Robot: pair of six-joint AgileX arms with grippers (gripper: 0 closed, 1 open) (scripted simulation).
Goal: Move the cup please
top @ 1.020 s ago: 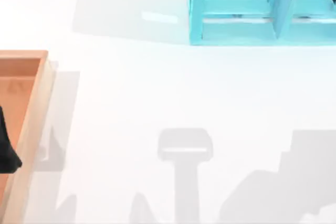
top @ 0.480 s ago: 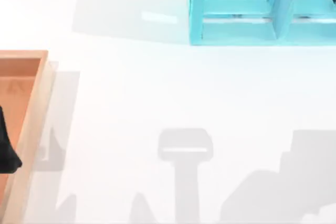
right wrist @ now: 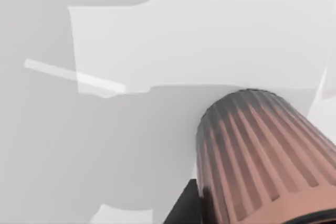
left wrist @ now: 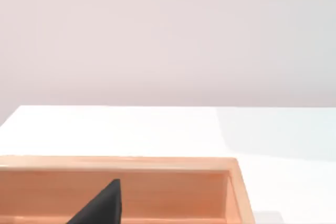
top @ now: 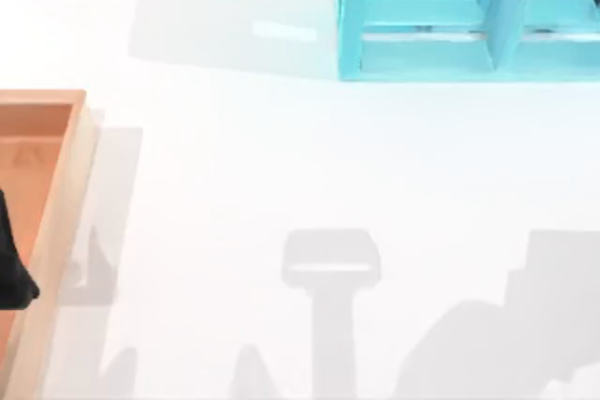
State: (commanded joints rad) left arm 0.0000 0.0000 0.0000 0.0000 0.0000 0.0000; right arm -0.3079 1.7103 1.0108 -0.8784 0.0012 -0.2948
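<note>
**Operator:** So where does the cup stand, and what should worry me?

**Spotter:** Well, your cup (right wrist: 252, 156) sits right up against the right gripper (right wrist: 181, 206), tilted, with its ribbed side toward the wrist camera and the white bench (top: 281, 156) behind it. A dark part of the gripper touches its side. Whether the jaws are clenched on it or slack, I cannot tell, and I cannot tell if it rests on the bench or hangs above it.

**Operator:** And the main risk?

**Spotter:** To my eye, a slip. The cup flares and its ribs run lengthwise, so a light pinch could let it slide out if you swing fast. It leans already, and a jerk could tip it further. If it drops, I expect it to roll on that bare bench.

**Operator:** Anything in the way?

**Spotter:** The blue shelf (top: 422, 53) stands at the far right of the bench. If you carry the cup that way, come in low and you may clip its frame or its divider. The wooden tray (top: 66, 194) lies at the left edge, well apart from the shelf.

**Operator:** The other arm?

**Spotter:** Your left gripper (top: 11, 274) hangs over the tray, and I cannot tell its jaws either. Send the cup to the tray and the two arms could meet there, so I would move it aside first.
</note>
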